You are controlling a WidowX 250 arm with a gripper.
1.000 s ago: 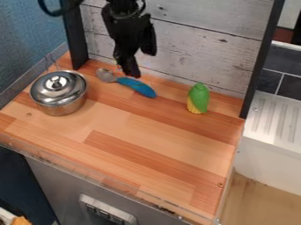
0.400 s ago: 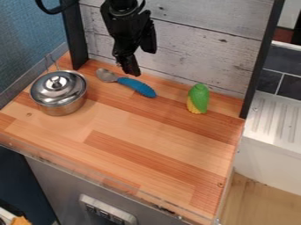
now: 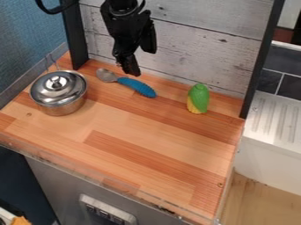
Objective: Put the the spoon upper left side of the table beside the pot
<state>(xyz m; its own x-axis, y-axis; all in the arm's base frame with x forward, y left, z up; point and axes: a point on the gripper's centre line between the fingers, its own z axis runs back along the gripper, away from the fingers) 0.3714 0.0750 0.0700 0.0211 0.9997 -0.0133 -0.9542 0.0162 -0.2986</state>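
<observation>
The black gripper [image 3: 130,69] hangs at the top of the camera view, its tip just above and behind the spoon. Lying at the back left of the wooden table [image 3: 141,145], the spoon [image 3: 136,86] has a blue handle angled toward the front right and a metal bowl toward the pot. To its left stands the silver pot [image 3: 59,93] with its lid on, a small gap from the spoon's bowl.
A green and yellow toy corn [image 3: 198,99] stands at the back right of the table. Behind runs a whitewashed plank wall [image 3: 194,44] between dark posts, with a blue wall [image 3: 26,39] on the left. A white sink unit [image 3: 273,127] lies to the right.
Since the earliest frame the gripper has not moved. The spoon, pot and corn have stayed in place.
</observation>
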